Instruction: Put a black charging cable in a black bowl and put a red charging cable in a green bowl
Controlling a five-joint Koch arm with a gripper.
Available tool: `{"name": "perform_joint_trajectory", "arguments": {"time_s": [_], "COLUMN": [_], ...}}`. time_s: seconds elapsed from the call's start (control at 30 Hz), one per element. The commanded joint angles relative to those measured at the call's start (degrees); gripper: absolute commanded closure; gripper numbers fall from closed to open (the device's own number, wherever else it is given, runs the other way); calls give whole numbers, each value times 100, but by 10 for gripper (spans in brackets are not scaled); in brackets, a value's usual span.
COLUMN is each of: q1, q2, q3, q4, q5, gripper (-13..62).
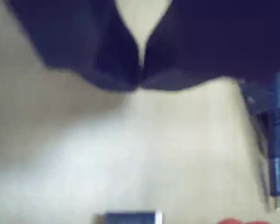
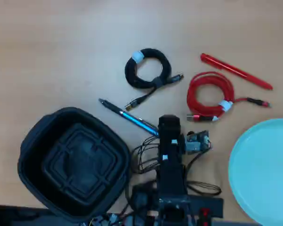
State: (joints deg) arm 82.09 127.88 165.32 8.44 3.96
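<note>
Both cables loose on your wood-grain desk [image 2: 47,42], bowls empty.
Blk cable [image 2: 147,68]: fabric coil w/ white band, strap, metal plugs, lying just above the blue pen [image 2: 129,115] in overhead view. Red cable [image 2: 211,95]: glossy coil, white band, right of it, below the red pen [image 2: 236,71]. Blk bowl [image 2: 33,150]: rounded-square, ridged bottom, lower left. Green bowl [image 2: 262,169]: smooth mint dish, lower right. Your hand [image 1: 141,74]: jaws meet at tips, closed on nothing.
</note>
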Motion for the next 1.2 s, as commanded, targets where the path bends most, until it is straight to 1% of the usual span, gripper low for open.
{"name": "perform_joint_trajectory", "arguments": {"time_s": [0.0, 0.1, 0.27, 0.4, 0.63, 0.7, 0.9, 1.07, 1.17], "q1": [-721, -773, -800, -782, -782, -782, -817, -879, -879], "q2": [-62, -62, -53, -53, -9, -9, -35, -88, -563], "q3": [-536, -501, -413, -422, -615, -879, -2417, -3410, -4140], "q4": [422, 422, 413, 413, 519, 826, 2839, 3639, 4017], "q5": [387, 88, -1125, -1081, -536, -527, -264, -18, -18], "gripper": [551, 550, 551, 554, 551, 550, 547, 511, 510]}}
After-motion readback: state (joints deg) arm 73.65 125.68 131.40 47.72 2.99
